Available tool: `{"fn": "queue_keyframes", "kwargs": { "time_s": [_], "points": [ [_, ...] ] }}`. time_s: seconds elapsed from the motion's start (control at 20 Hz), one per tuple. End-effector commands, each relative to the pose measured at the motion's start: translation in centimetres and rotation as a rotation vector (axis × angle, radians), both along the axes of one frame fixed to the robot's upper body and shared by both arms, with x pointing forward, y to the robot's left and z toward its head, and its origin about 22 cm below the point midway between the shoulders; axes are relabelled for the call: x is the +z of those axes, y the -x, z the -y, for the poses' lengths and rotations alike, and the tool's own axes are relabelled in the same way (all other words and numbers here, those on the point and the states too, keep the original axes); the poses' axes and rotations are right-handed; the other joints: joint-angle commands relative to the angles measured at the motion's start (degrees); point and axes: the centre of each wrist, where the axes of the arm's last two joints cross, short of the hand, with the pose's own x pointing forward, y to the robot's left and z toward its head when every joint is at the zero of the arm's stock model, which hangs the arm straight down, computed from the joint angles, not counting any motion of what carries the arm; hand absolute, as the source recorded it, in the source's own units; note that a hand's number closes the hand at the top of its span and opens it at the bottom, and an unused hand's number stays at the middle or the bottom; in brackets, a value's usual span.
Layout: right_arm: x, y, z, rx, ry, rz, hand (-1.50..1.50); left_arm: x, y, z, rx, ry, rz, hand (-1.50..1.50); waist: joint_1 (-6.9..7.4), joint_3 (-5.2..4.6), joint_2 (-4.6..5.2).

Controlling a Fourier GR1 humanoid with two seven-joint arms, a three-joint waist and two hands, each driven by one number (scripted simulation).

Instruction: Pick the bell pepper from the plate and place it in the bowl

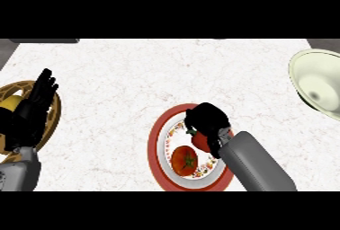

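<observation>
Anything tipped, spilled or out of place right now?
Nothing stands out. The right hand curls round the pepper over the plate; the bowl sits apart at the right edge.

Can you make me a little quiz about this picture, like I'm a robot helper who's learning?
1. True or false: the bell pepper is already in the bowl.
2. Which hand is curled round the bell pepper? A) left B) right
3. Fill in: in the view, the plate sits to the ___ of the bowl.
Key: 1 false; 2 B, the right hand; 3 left.
</observation>
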Motion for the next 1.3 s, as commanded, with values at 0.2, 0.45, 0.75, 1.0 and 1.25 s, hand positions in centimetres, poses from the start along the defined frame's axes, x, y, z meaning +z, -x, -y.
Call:
{"fn": "queue_keyframes", "kwargs": {
  "time_s": [0.2,0.45,0.75,1.0,1.25],
  "points": [
    [2.1,-4.7,7.5,-0.727,-0.061,0.116,1.50,0.0,0.4,-0.1,0.016,0.010,0.011,0.00,-1.34,0.34,1.13],
    [7.2,-8.0,12.5,-1.250,-0.091,0.227,1.50,0.8,0.1,0.0,-0.003,-0.004,0.016,0.00,0.27,0.31,1.29],
    [15.5,-10.4,9.9,-1.485,-0.042,0.662,1.50,0.7,-0.1,1.2,-0.029,0.001,0.013,0.00,1.84,0.24,0.89],
    [21.7,-11.0,8.9,-1.574,-0.152,0.876,1.50,0.2,0.1,0.7,-0.023,-0.004,0.000,0.00,1.54,0.27,0.82],
    [21.7,-11.5,11.5,-1.627,-0.146,0.923,1.50,-2.4,-0.2,3.0,-0.024,-0.001,-0.003,0.00,0.35,0.29,0.92]
  ]
}}
